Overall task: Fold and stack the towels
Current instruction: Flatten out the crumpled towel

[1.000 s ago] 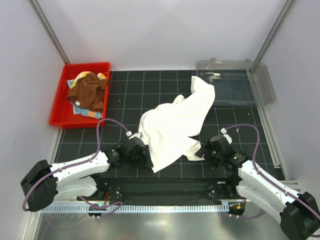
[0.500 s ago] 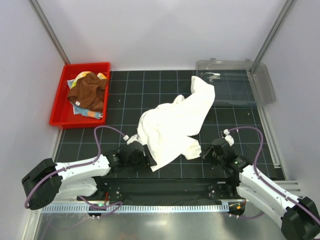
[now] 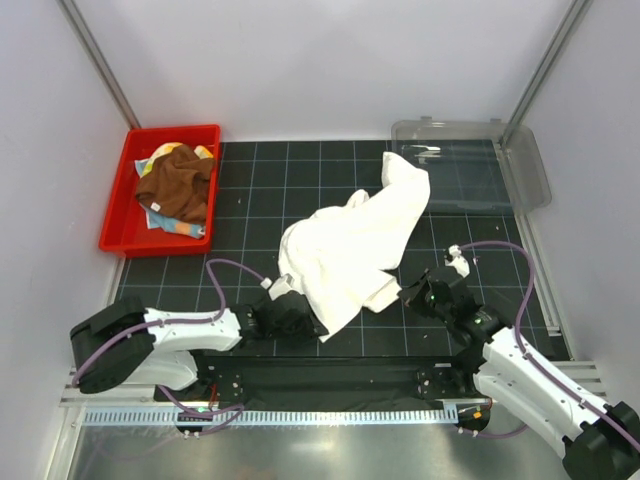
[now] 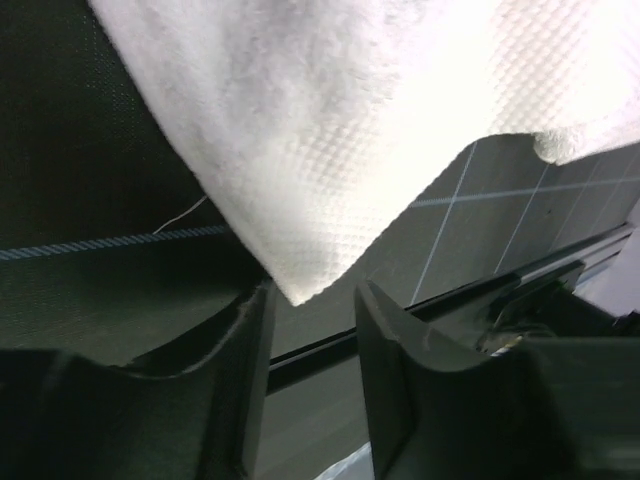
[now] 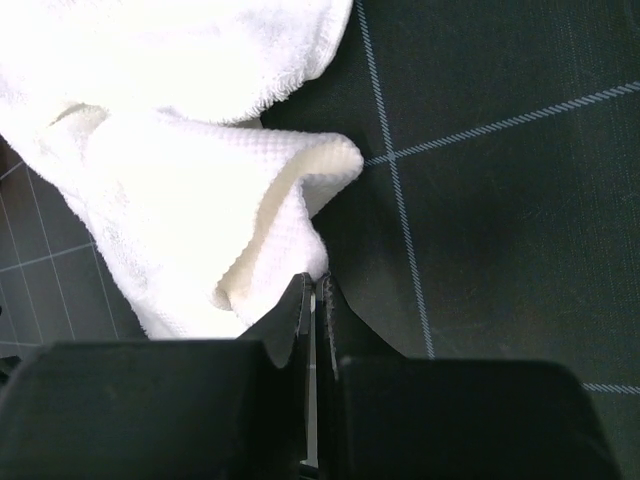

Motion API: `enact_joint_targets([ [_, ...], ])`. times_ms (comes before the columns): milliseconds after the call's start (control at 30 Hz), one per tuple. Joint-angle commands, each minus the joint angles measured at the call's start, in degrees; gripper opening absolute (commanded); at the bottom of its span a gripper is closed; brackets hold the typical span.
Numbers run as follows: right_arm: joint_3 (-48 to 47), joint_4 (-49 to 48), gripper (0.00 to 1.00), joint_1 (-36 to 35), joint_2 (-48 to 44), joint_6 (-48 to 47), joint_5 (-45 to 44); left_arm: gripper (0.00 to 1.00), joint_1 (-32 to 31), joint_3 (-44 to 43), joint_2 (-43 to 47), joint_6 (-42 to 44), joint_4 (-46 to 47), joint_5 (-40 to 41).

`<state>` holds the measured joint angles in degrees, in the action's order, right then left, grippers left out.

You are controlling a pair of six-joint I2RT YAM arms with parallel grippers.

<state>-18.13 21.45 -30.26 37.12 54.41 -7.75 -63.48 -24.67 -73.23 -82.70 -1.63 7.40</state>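
a black gridded mat (image 3: 300,190) covers the table between pale walls. the large white towel (image 3: 350,250) lies crumpled on it, running from near centre up to the far right, where its far end just meets a clear plastic bin (image 3: 520,170) standing at the far right of the mat. a red bin (image 3: 120,215) sits at the far left edge, well apart from the white towel. it holds the rust-brown towel (image 3: 178,185) bunched on top, with the yellow towel (image 3: 165,152) showing at its far side and the light blue towel (image 3: 180,226) with orange spots at its near side. none of the towels is folded. the left gripper (image 3: 300,318) lies low on the mat at the white towel's near left corner. its wrist view shows the jaws of the left gripper (image 4: 312,295) standing apart, the point of the corner hanging just over the gap and not pinched. the right gripper (image 3: 412,298) sits at the towel's near right edge. in its wrist view the right gripper (image 5: 315,280) has its jaws pressed together, with a fold of the white towel (image 5: 180,170) running down into the tips, so it grips that edge of cloth.
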Motion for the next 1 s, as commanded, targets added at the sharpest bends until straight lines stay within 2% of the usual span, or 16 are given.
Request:
enact_joint_targets([
  [0,-2.96,-1.77,0.01,-0.15,-0.56,-2.46,-0.16,0.38,-0.68,1.03,-5.60,-1.77,-5.67,4.54],
  [33,-3.31,-1.85,0.01,-0.15,-0.56,-3.17,-0.25,0.33,-0.59,-0.02,-6.74,-1.59,-5.75,5.08],
  [67,-3.75,-1.77,0.01,-0.15,-0.47,-5.00,-0.25,0.20,-0.59,-0.64,-6.92,-1.33,-6.36,5.78],
  [167,-7.35,-0.11,0.01,-0.15,0.40,-8.17,-1.74,0.00,1.77,-5.03,-5.35,2.34,-12.68,7.80],
  [300,-16.90,3.59,0.01,-0.15,5.39,-14.67,-5.07,0.00,9.06,-11.54,3.43,11.48,-26.03,12.19],
  [367,-20.61,6.04,0.01,-0.15,9.00,-16.87,-6.74,0.00,14.76,-14.69,7.90,15.70,-27.28,10.63],
  [400,-24.02,6.58,0.01,-0.06,11.02,-18.36,-6.84,0.00,21.06,-15.58,8.45,20.16,-26.85,8.88],
  [500,-29.39,6.50,0.01,-0.15,19.81,-22.67,-4.74,0.00,30.92,-20.06,5.48,27.99,-24.21,-0.26],
  [567,-33.26,6.23,0.01,0.55,28.65,-25.93,-1.68,0.00,33.06,-24.44,0.14,33.80,-25.00,-5.79],
  [600,-39.20,6.84,0.01,1.16,32.53,-26.81,0.08,0.00,33.07,-28.90,-1.37,36.96,-25.96,-6.86],
  [633,-42.31,7.02,0.01,1.78,35.88,-27.51,2.19,0.09,33.07,-31.04,-2.87,42.39,-27.80,-7.13],
  [700,-50.72,5.89,0.01,4.32,45.38,-28.92,11.29,0.30,32.99,-33.77,-4.37,46.03,-27.90,-10.90],
  [733,-53.39,5.88,0.01,5.29,48.28,-28.58,12.83,0.46,33.07,-33.87,-4.11,49.26,-25.99,-13.00],
  [767,-56.28,6.66,0.01,7.13,54.14,-28.49,13.45,0.52,32.99,-33.61,-3.76,50.95,-24.49,-16.07],
  [833,-63.24,7.46,0.01,8.81,58.65,-28.31,13.98,0.60,32.55,-32.91,-2.18,53.42,-21.24,-22.41],
  [967,-68.43,5.27,0.01,13.12,65.61,-25.50,19.43,0.61,25.64,-33.69,-2.26,60.34,-20.87,-19.28],
])
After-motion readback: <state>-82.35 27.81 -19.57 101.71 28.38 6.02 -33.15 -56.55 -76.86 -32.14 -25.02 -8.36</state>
